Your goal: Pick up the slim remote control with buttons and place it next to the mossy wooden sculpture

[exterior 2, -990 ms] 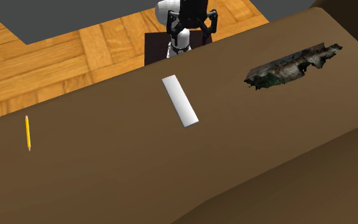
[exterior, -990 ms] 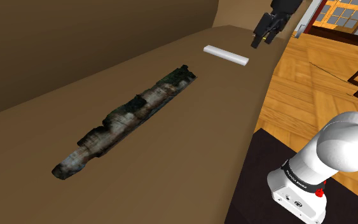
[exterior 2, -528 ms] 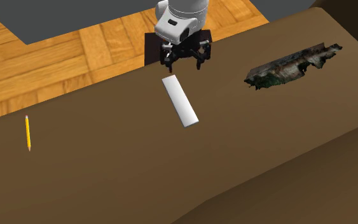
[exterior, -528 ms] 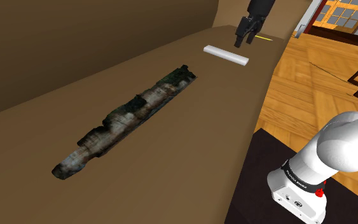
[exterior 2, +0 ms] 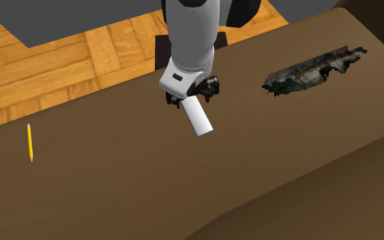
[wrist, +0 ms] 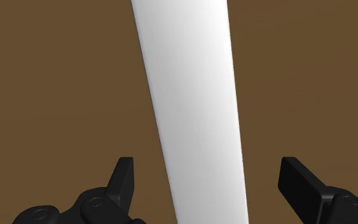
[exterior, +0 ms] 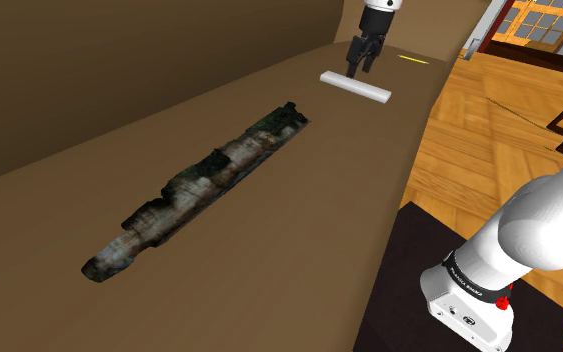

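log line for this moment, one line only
phase: pre-grasp | gripper: open, straddling remote, not touching | remote: flat on brown surface | sculpture: lying apart from remote

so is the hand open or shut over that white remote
Open: the black hand has its fingers apart, either side of the slim white rectangular remote, touching neither edge.

Remote [exterior 2: 200, 121] on the table [exterior 2: 115, 177] between pencil [exterior 2: 29, 142] and sculpture [exterior 2: 313, 70], well apart from both, jaws either side of one end

White arm [exterior: 541, 228] with dark joints [exterior: 466, 273] and black jaws.
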`<state>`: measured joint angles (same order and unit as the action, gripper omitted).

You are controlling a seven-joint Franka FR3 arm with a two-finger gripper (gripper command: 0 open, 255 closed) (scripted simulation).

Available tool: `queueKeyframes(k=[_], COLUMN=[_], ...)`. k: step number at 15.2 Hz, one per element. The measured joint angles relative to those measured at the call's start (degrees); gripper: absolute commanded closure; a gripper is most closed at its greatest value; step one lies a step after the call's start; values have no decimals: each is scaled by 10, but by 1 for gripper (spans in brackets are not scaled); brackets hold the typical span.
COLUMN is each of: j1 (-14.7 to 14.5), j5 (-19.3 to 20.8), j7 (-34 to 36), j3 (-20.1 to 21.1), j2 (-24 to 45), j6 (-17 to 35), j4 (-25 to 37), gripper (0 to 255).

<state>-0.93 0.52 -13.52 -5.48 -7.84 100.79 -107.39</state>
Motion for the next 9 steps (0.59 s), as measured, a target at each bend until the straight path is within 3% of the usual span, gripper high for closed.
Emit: queueKeyframes(k=[9], j1=[0], j5=[-1], j7=[-1], j3=[0], j2=[5], j6=[49], j4=[-45], gripper=[0])
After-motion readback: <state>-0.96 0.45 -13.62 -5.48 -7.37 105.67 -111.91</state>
